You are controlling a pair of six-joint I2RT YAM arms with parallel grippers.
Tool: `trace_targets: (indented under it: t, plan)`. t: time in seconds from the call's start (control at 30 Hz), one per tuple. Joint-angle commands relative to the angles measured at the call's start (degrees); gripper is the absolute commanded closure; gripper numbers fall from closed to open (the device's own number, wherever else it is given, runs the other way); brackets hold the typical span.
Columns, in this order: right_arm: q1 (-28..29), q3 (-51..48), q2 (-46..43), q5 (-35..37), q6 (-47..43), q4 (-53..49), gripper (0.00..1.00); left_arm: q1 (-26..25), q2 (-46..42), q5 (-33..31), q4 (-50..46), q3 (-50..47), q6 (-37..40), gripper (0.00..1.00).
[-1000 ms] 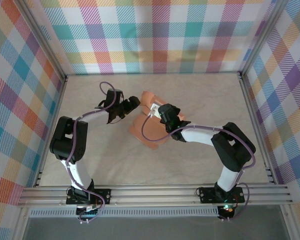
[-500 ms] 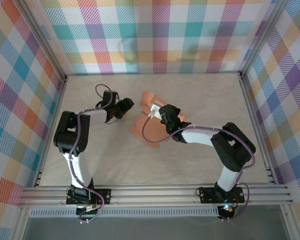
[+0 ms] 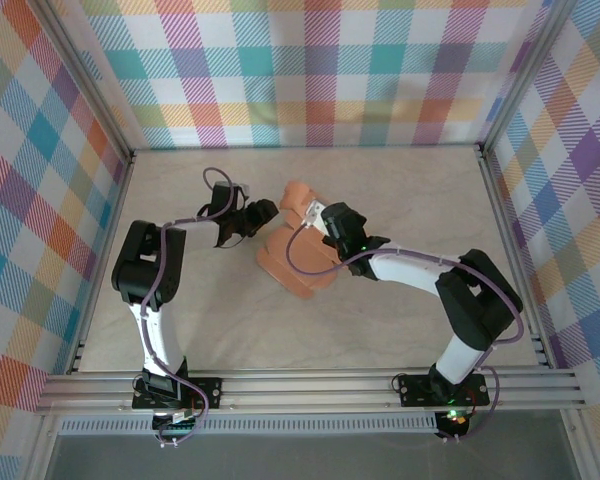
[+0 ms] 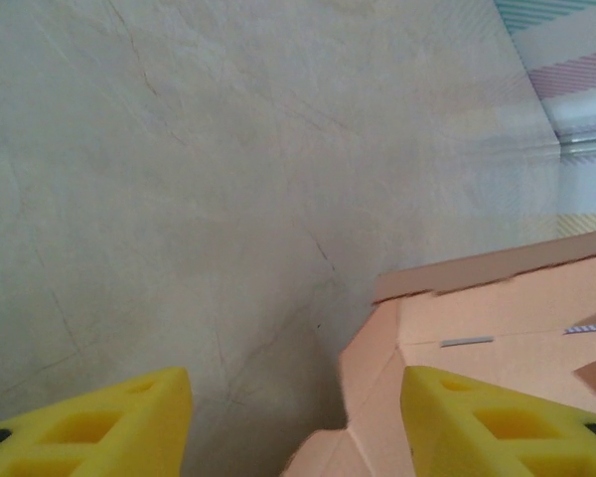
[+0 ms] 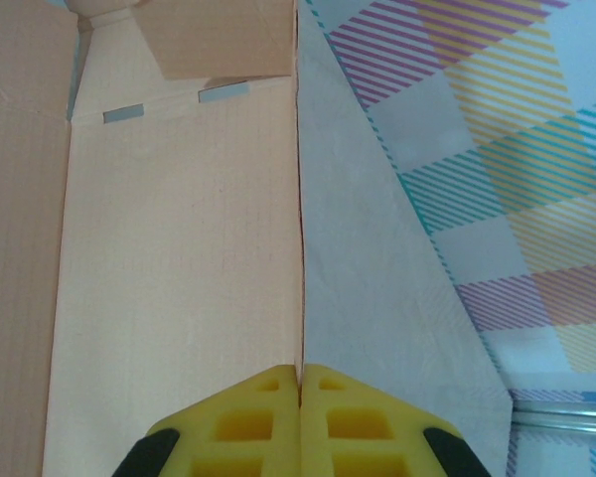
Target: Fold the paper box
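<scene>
At the near edge of the tabletop (image 3: 400,190) there is a metal rail (image 3: 310,388), and both arms are bolted to it. The left arm (image 3: 148,290) goes up and bends in toward the middle. The right arm (image 3: 465,300) does the same from the other side. They meet at the paper box (image 3: 292,262), which sits near the middle of the tabletop, a bit toward the back.

The paper box is orange-pink card. It is partly folded, with some flaps standing up and some lying flat.

The left claw (image 4: 296,402) is just to the left of the box. Its two yellow fingers (image 4: 114,417) are wide apart and hold nothing. Seen from the left wrist, a corner of the card sits low between them, close to the finger on the right of that view. I cannot tell if it touches.

The right claw (image 5: 300,393) is at the back part of the box. Its yellow fingers are pressed together, and they pinch a thin card edge that stands up straight. To the left of that edge is a wide flat panel of card. Farther up the panel are two small grey slots (image 5: 124,116) and a folded flap.

Behind everything stand the checked walls (image 3: 310,70), in many bright colours.
</scene>
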Motion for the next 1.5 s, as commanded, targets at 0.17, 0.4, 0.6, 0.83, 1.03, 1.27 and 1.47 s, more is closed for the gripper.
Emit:
trace_targets:
  t: [0.17,0.4,0.6,0.83,1.03,1.27,1.47]
  plan:
    - [-1.3,2.0,-2.4,-4.2,7.4,-5.2,1.00,-3.3,2.1,3.3,1.9,3.0,1.2,0.43]
    - [-1.7,1.8,-3.3,-6.4,9.2,-6.6,1.00,-3.7,4.4,4.2,3.2,5.5,0.9,0.44]
    - [-2.0,1.7,-4.1,-7.0,10.0,-7.4,1.00,-3.8,6.2,4.6,3.4,6.4,0.3,0.42]
    - [-2.4,2.3,-3.7,-8.2,11.1,-8.1,1.00,-4.0,6.0,5.1,4.9,5.6,-0.6,0.40]
    - [-2.4,2.4,-3.4,-8.2,11.2,-8.4,1.00,-4.4,4.8,5.6,4.7,5.6,0.0,0.46]
    - [-2.4,2.4,-2.8,-7.9,10.6,-8.8,1.00,-5.0,3.5,6.8,6.9,4.5,0.0,0.46]
    - [-2.4,3.2,-1.2,-5.5,10.0,-8.8,1.00,-6.4,2.8,6.9,6.3,4.7,3.7,0.46]
